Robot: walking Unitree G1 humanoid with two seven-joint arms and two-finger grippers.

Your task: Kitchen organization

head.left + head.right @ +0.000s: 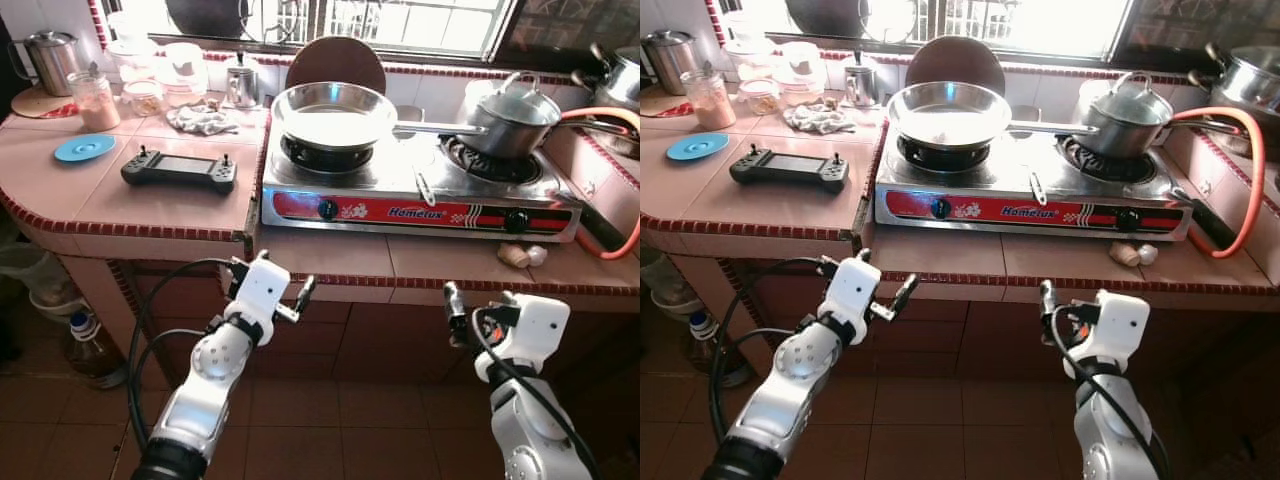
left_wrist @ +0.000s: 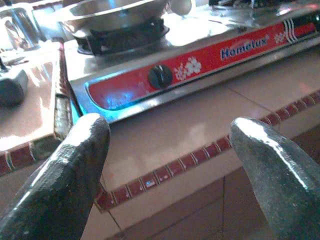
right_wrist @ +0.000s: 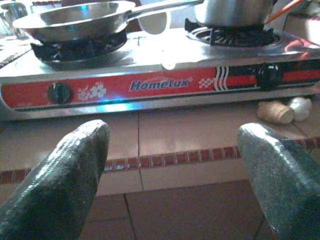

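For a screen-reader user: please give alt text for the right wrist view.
The open right gripper faces a red-fronted steel two-burner stove on a pink tiled counter, a steel frying pan on one burner and a steel pot on the other.

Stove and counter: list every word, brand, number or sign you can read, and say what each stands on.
"Homelux": blue brand lettering on the red front panel of the gas stove, between its two black knobs.
White flower marks beside the left knob: a decoration, not text.
Black and white stripes beside the right knob: no lettering.
Handheld controller on the counter: dark screen, nothing readable.
Jars and containers at the back: any labels too small to read.
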